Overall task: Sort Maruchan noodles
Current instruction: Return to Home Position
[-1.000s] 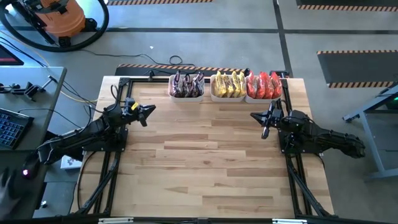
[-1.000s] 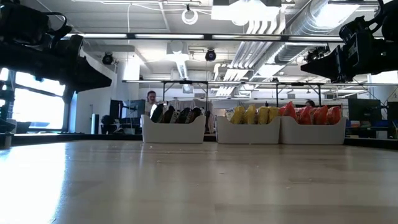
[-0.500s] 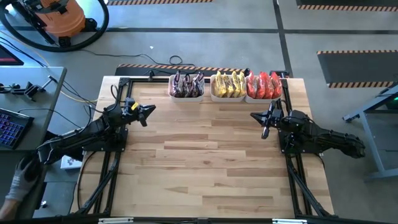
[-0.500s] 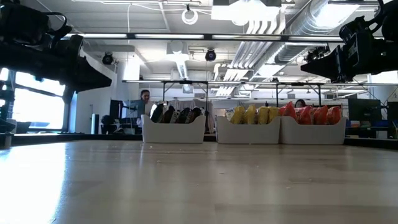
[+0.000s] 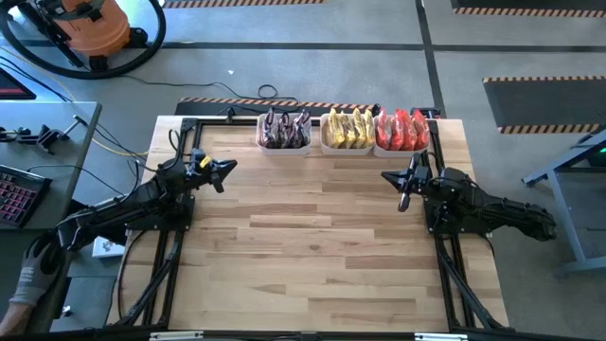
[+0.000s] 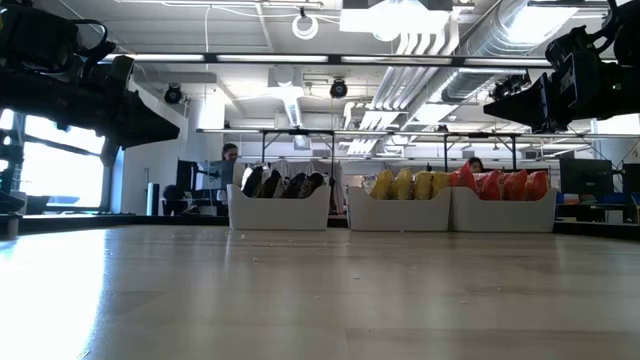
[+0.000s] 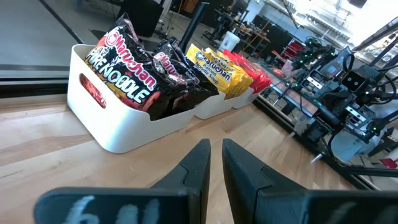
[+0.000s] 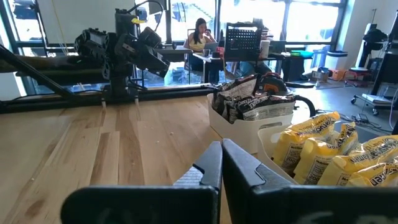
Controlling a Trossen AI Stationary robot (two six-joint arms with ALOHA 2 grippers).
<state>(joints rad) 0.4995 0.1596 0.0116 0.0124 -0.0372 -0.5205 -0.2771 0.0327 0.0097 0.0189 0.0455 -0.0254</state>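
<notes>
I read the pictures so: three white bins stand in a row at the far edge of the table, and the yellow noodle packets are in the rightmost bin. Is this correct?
Not quite. The yellow packets are in the middle bin; the rightmost bin holds the red packets. The high view shows it.

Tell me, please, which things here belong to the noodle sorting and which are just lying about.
Job: dark packets, yellow packets, red packets, the white bins holding them; left gripper and right gripper, shut, empty.
Lying about: orange vacuum, keyboard, black cable behind the table.
</notes>
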